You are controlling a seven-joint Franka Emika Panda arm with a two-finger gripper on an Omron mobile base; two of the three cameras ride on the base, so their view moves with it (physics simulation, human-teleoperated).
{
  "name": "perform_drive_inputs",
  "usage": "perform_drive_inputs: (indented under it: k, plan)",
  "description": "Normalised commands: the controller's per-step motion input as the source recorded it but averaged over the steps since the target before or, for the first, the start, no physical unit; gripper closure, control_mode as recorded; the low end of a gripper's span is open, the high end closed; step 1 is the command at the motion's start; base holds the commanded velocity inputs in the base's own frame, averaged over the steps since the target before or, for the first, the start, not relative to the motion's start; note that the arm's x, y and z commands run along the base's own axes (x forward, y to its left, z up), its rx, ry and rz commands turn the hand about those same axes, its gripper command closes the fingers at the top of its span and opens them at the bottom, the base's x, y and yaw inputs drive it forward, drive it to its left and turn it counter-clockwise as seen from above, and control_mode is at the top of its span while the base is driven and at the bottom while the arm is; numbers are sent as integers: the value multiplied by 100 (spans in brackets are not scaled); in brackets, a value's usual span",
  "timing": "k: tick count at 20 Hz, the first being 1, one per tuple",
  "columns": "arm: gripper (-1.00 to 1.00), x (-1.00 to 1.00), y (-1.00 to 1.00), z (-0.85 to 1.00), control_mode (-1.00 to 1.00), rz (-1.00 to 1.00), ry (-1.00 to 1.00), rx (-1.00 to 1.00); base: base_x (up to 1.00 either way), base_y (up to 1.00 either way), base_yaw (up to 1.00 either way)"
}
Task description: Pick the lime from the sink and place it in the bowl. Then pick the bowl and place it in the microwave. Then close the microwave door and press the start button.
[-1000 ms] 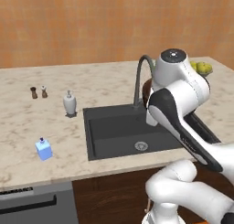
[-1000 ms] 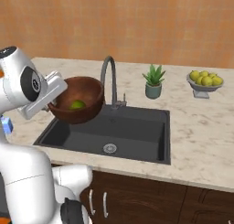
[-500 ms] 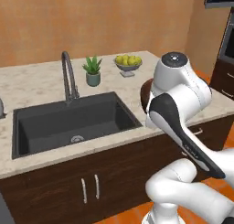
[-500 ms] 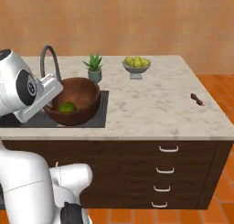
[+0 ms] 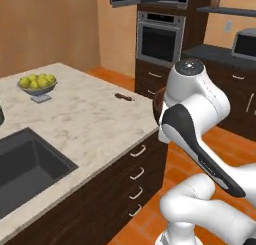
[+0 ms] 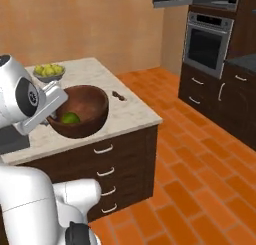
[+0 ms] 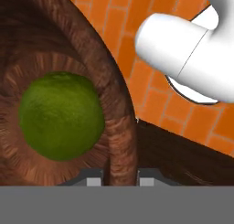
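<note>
The bowl (image 6: pixel 80 111) with the lime (image 6: pixel 70 118) was pinched at its rim by the gripper (image 7: pixel 119 178); a grey box, maybe the microwave (image 5: pixel 244 44), was seen far right

**Base swings away from the sink toward the oven wall**

The base has turned, so both base views have shifted. The sink (image 5: pixel 30 164), central a second ago, now sits at the lower left edge of the left base view. The faucet, soap bottle and potted plant have left the frame. The fruit dish (image 5: pixel 37 84) of lemons, formerly far right of the sink, now lies left of centre. The bench (image 5: pixel 90 119) end, the orange brick floor (image 6: pixel 200 164) and the steel-fronted oven (image 5: pixel 160 39) have come into sight. The bowl (image 6: pixel 82 111) now hangs over the bench edge rather than over the sink.
</note>
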Motion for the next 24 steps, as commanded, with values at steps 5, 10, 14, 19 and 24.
perform_drive_inputs:
  k: [5,10,14,19,24]
  plan:
    - [100,0,0,0,100,0,0,0,46,-100,-45]
    - [100,0,0,0,100,0,0,0,75,-100,-24]
    - [100,0,0,0,100,0,0,0,95,-100,-5]
    - [100,0,0,0,100,0,0,0,95,-99,-5]
    - [100,0,0,0,100,0,0,0,100,-74,0]
